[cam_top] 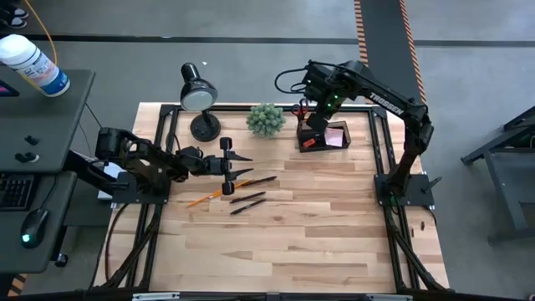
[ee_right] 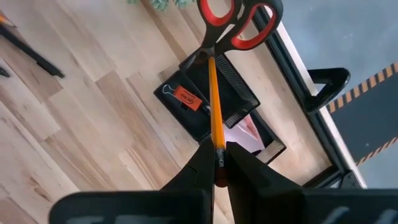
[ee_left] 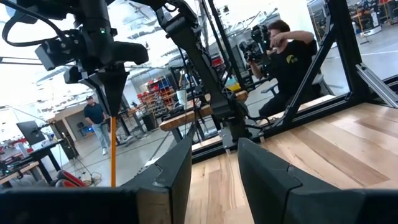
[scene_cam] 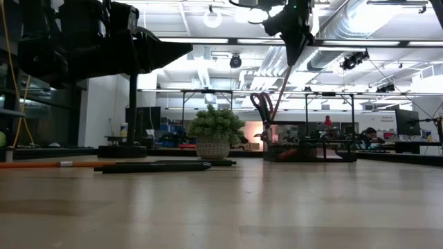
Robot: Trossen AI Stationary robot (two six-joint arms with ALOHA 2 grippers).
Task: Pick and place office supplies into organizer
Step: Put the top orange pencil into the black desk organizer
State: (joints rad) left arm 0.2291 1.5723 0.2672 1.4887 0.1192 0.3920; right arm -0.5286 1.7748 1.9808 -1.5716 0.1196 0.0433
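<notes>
The black organizer stands at the table's far right, red-handled scissors upright in its cup section, a pink pad and a small red piece in its trays. My right gripper hovers above it, shut on an orange pencil. In the low view the pencil slants down beside the scissors. My left gripper stands open and level at the table's left, above another orange pencil and black pens that lie flat on the wood. My right gripper pinches the pencil's upper end between its two fingers, which point down from above, along the pencil. The pencil hangs below them, slightly tilted and clear of the table. Its lower end reaches the scissors at the cup section; whether it touches them I cannot tell.
A black desk lamp and a green plant ball in a pot stand along the far edge, left of the organizer. A black frame borders the table. People show in the room beyond. Bare wood lies toward the near edge.
</notes>
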